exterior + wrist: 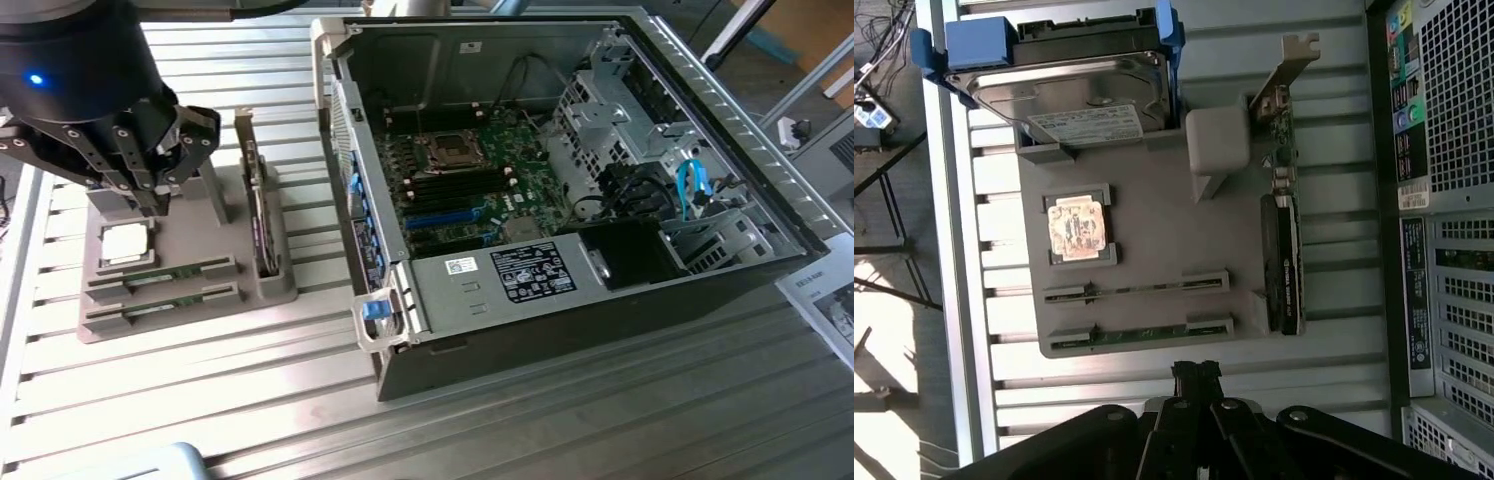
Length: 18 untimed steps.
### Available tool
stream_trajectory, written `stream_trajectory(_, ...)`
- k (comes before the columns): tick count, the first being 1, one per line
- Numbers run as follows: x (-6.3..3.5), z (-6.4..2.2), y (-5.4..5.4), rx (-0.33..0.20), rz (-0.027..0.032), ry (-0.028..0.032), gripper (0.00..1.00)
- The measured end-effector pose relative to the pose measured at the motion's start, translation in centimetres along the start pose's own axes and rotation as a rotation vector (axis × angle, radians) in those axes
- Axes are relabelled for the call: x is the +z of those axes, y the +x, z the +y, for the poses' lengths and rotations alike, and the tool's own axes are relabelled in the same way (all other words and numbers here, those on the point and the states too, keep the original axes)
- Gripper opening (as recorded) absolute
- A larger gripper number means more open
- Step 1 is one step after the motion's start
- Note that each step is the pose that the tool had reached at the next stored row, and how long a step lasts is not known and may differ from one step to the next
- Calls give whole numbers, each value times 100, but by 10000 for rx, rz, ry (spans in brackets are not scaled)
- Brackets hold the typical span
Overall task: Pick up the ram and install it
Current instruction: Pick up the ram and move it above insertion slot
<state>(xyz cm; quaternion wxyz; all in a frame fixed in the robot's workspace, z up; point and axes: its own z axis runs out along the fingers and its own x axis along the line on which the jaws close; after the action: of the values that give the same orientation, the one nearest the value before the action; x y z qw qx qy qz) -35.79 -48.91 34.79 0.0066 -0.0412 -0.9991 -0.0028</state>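
End effector (1196, 372), closed on nothing, hangs near the ram (1139, 331) along the holder (1164, 235) edge.

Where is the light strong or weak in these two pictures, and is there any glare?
Exterior view: the computer case is dim inside, the table beside it pale and bright. Wrist view: the silver hard drive shows glare on its top, and the floor has sunlit patches with hard shadows.
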Motion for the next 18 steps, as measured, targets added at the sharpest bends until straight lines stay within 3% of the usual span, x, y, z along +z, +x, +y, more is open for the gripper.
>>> stream_trajectory(12,233,-2,7,1,0,1,11)
stream_trajectory(18,459,-5,20,-1,0,1,11)
